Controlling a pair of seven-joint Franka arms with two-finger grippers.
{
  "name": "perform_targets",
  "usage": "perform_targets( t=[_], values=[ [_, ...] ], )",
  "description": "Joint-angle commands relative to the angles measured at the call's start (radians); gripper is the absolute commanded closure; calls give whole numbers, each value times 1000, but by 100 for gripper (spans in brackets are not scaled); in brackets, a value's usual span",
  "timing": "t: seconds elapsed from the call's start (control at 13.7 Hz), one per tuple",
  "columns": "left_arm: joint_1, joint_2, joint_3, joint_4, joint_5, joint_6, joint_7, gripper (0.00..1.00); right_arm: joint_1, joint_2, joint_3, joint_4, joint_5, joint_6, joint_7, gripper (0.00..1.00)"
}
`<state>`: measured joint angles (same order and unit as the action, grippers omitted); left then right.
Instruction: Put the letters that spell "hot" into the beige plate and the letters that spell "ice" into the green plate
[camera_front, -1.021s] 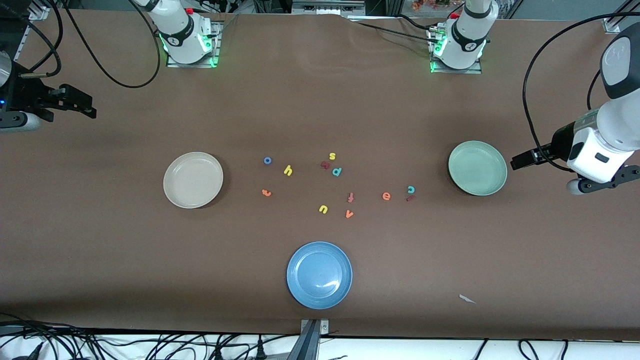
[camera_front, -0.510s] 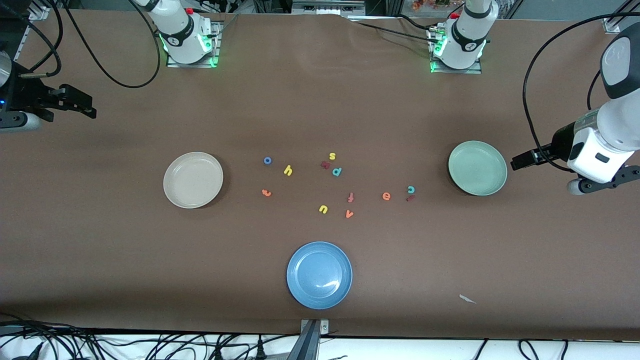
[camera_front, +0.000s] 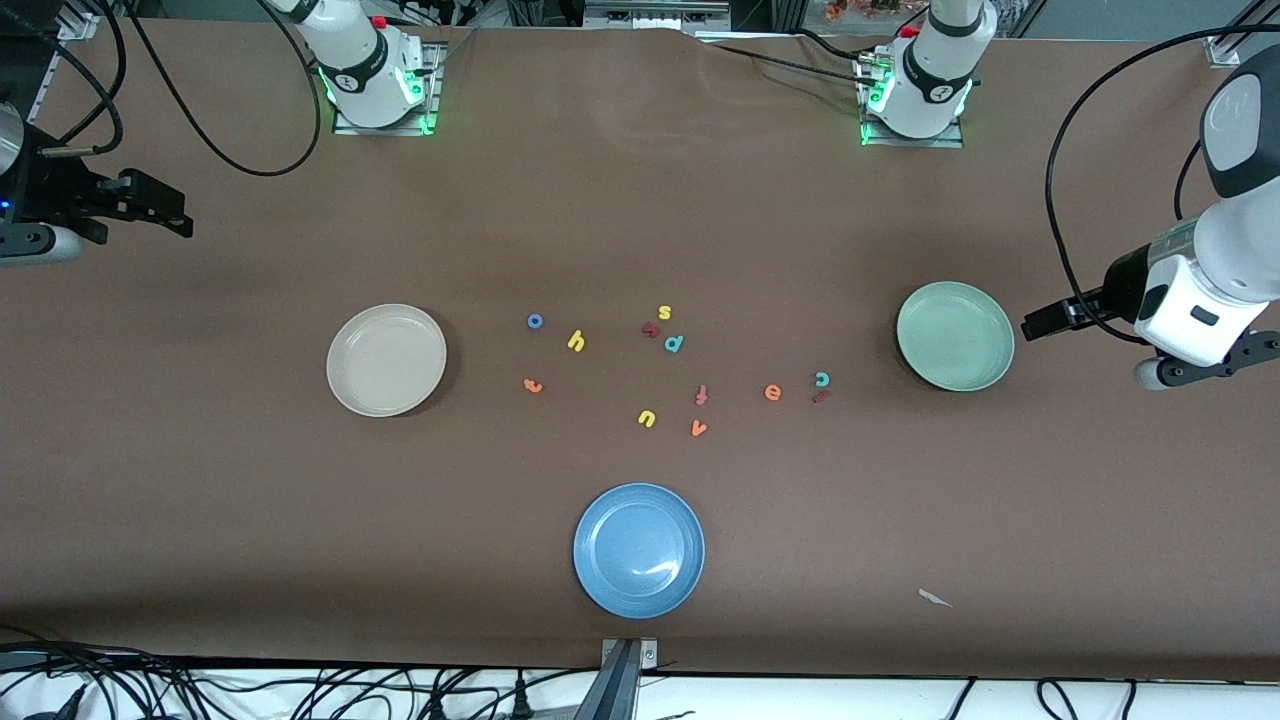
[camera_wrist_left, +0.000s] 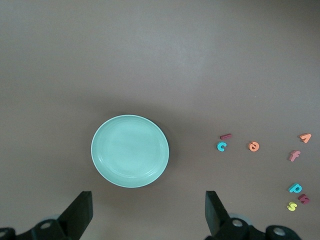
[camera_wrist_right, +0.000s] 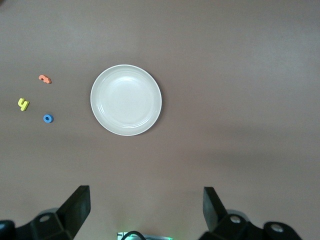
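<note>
The right claw (camera_wrist_right: 145, 207) hangs high over the surface (camera_front: 200, 500) at the right arm's end, its fingers spread wide apart and holding nothing; this arm waits. The beige plate (camera_front: 386, 359) lies below it, toward the middle of the surface, bare inside. Past the plate from that claw come the blue o (camera_front: 535, 321), the yellow h (camera_front: 576, 341) and the orange t (camera_front: 533, 385), all loose on the surface and well apart from the plate. The orange e (camera_front: 772, 392), the teal c (camera_front: 822, 378) and the maroon i (camera_front: 821, 396) lie near the green plate (camera_front: 955, 336), the c and i just beside each other. The left claw (camera_wrist_left: 147, 210) hangs over the surface at the left arm's end, just beside the green plate, fingers wide apart and holding nothing.
</note>
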<state>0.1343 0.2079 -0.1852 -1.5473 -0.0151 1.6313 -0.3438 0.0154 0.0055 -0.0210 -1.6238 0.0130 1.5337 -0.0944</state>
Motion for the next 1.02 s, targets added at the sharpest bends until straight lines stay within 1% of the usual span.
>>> perform_targets(
  t=[0.0, 0.95],
  values=[
    [-4, -5, 0, -10, 27, 13, 19, 1, -3, 8, 3, 13, -5, 0, -13, 0],
    [-4, -2, 0, -11, 27, 13, 19, 1, -3, 7, 3, 13, 5, 6, -13, 0]
  ],
)
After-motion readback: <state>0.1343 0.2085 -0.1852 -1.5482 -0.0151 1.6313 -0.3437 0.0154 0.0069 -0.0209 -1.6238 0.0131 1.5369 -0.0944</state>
